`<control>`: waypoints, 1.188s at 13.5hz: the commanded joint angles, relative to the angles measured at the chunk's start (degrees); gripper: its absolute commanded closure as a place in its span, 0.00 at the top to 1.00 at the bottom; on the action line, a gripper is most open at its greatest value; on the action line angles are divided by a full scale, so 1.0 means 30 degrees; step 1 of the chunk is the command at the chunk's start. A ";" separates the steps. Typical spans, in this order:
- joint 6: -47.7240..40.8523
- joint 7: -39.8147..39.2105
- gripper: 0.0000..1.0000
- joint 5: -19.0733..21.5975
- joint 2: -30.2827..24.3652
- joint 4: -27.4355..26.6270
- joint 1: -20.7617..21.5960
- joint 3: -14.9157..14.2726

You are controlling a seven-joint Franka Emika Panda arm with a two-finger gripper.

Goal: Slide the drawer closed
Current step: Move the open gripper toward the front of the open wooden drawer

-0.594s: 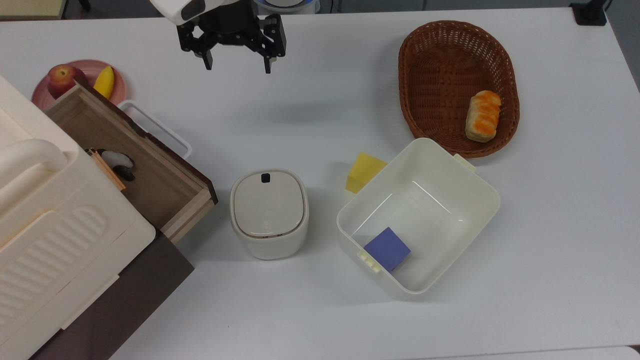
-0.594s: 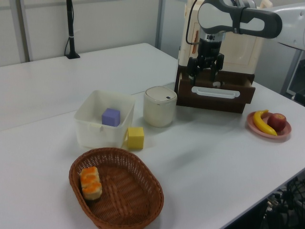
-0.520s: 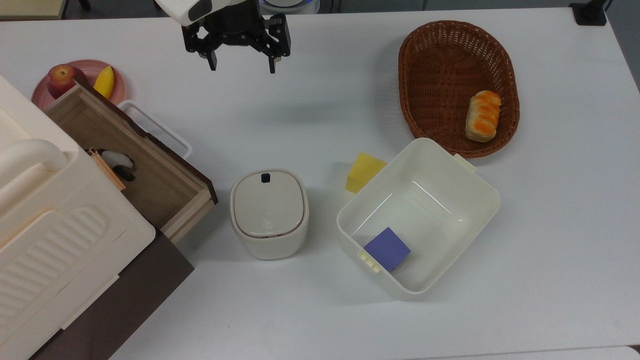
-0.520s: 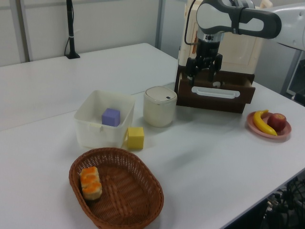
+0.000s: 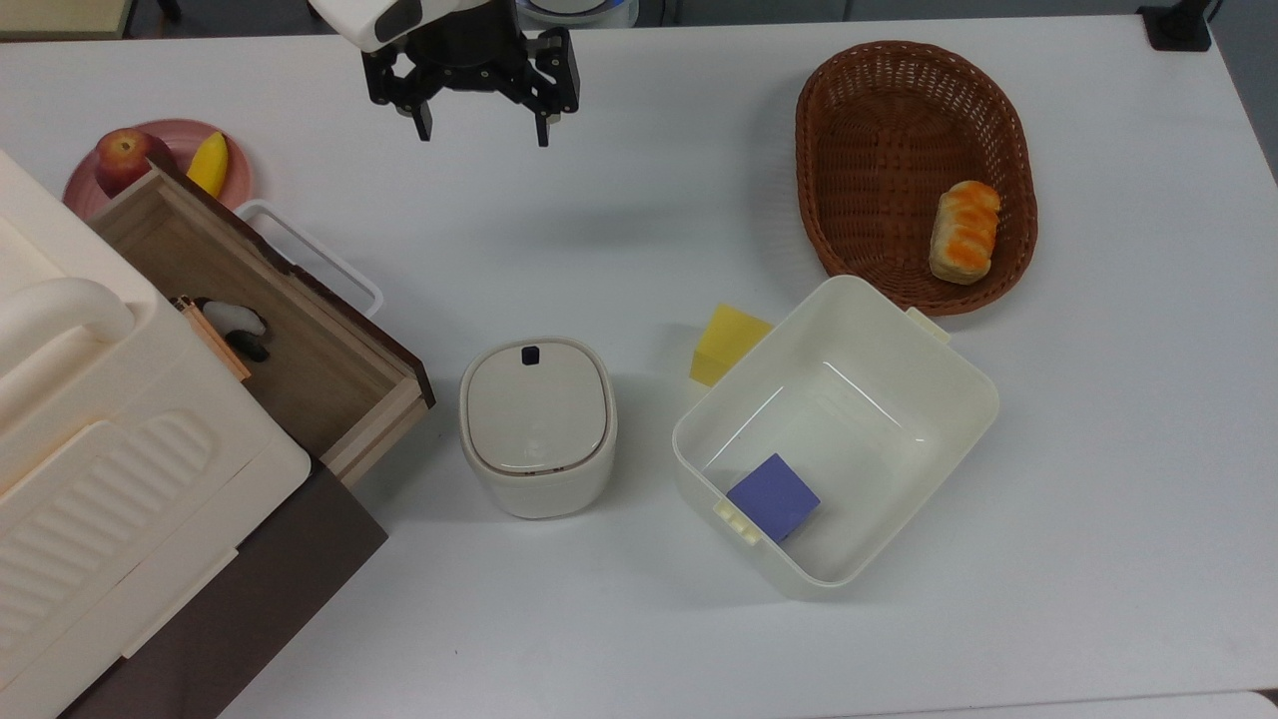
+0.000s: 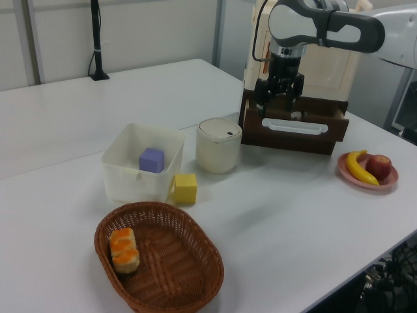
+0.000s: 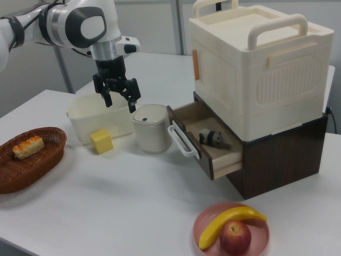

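The drawer (image 5: 310,359) stands pulled out of the cabinet's base at the top view's left, showing light wood walls, a dark front panel and a white loop handle (image 5: 312,258). A small black-and-white toy (image 5: 238,322) lies inside it. My gripper (image 5: 481,128) hangs open and empty over the table near the top view's upper edge, well apart from the handle. In the left view the gripper (image 6: 279,99) shows in front of the drawer (image 6: 296,125). In the right view the gripper (image 7: 118,97) hovers left of the drawer (image 7: 213,152), above a cream bin.
A white lidded canister (image 5: 537,427) stands just beside the drawer's corner. A cream bin (image 5: 983,394) holds a purple cube (image 5: 773,496), with a yellow cube (image 5: 729,343) next to it. A wicker basket (image 5: 804,150) holds bread. A pink plate (image 5: 165,132) carries an apple and banana.
My gripper has shifted slightly toward the top view's right and upper edge, still open. The drawer has not moved.
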 commanded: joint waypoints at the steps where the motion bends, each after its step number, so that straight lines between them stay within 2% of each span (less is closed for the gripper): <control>1: -0.0444 -0.0037 1.00 0.0352 -0.0259 -0.0116 0.0214 -0.0265; 4: -0.0444 0.0022 1.00 0.0381 -0.0259 -0.0087 0.0156 -0.0265; 5: -0.0444 -0.0007 0.96 0.0352 -0.0230 -0.0087 0.0155 -0.0265; 6: -0.0415 -0.0036 0.86 0.0352 -0.0230 -0.0087 0.0155 -0.0265; 7: -0.0414 -0.0065 0.73 0.0352 -0.0230 -0.0087 0.0126 -0.0265; 8: -0.0414 -0.0037 0.49 0.0410 -0.0230 -0.0087 0.0126 -0.0352; 9: -0.0443 -0.0036 0.30 0.0411 -0.0288 -0.0087 0.0126 -0.0382; 10: -0.0444 -0.0007 0.12 0.0411 -0.0288 -0.0087 0.0097 -0.0440; 11: -0.0444 -0.0007 0.00 0.0411 -0.0317 -0.0087 0.0097 -0.0470; 13: -0.0415 0.0545 0.00 0.0411 -0.0317 -0.0087 -0.0078 -0.0499; 16: -0.0210 0.2712 0.00 0.0411 -0.0084 -0.0116 -0.0751 -0.0528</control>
